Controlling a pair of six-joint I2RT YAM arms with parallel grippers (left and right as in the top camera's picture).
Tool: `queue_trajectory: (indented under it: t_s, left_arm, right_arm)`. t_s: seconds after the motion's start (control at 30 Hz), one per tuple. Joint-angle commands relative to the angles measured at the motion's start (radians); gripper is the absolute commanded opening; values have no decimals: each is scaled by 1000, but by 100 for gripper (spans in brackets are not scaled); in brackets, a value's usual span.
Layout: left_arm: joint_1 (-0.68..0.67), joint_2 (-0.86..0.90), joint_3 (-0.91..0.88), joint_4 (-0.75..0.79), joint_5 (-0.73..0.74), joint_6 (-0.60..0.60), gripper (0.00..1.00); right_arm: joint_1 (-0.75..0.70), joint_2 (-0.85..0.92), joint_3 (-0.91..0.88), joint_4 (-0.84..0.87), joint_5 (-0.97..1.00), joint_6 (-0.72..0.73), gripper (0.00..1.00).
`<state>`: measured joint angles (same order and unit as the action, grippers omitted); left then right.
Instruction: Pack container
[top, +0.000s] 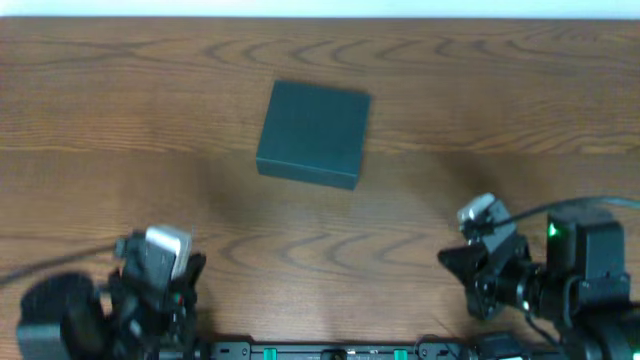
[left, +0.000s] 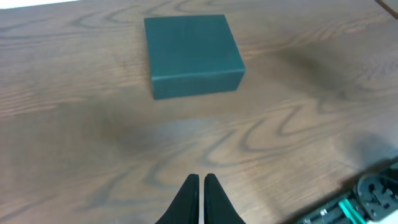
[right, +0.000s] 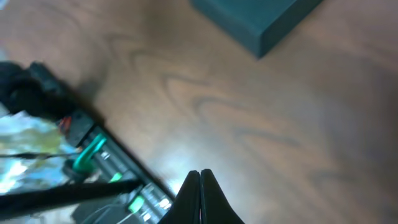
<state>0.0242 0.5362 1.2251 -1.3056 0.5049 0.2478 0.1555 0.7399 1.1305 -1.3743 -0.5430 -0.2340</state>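
Observation:
The container (top: 314, 133) is a dark greenish-black rectangular box with its lid shut, lying on the wooden table toward the back middle. It also shows in the left wrist view (left: 191, 53) and at the top edge of the right wrist view (right: 258, 18). My left gripper (left: 201, 179) is shut and empty, low at the front left, well short of the box; in the overhead view it is at the front left (top: 190, 262). My right gripper (right: 199, 173) is shut and empty at the front right (top: 447, 260), apart from the box.
The wooden table (top: 480, 110) spreads around the box. A black rail with green parts (top: 330, 351) runs along the front edge and shows in the right wrist view (right: 106, 158). A crinkly packet (right: 22, 146) lies off the table's front edge.

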Motion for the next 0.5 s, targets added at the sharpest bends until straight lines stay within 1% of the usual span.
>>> queue_trajectory:
  t_s: [0.0, 0.13, 0.17, 0.2, 0.23, 0.27, 0.3, 0.37, 0.47]
  left_arm:
    - [-13, -53, -15, -37, -18, -25, 6]
    - [-13, -74, -15, -105, -18, -49, 6]
    - [-13, -74, -15, -106, -17, -60, 6]
    - [-13, -74, -15, -105, -18, -74, 12]
    - [-13, -74, -15, -106, -17, -79, 34]
    - [-13, -74, -15, -106, -18, -95, 62]
    - [-13, -74, -15, -106, -17, -116, 95]
    - [-13, -74, -15, -113, -15, -152, 95]
    - [-13, -74, -15, -114, -18, -151, 95]
  right_arm:
    - [-5, -81, -55, -10, -68, 38, 2]
    - [-5, -177, -111, -6, -68, 85, 2]
    - [-5, -185, -116, -7, -68, 94, 20]
    - [-5, -190, -121, -11, -68, 114, 45]
    - [-5, -191, -126, -15, -68, 132, 87]
    - [-5, -191, -132, -23, -68, 159, 99]
    - [-5, -191, -143, -39, -68, 199, 99]
    - [-5, -191, -167, -44, -68, 277, 99]
    - [-5, -191, -192, -40, -66, 423, 99]
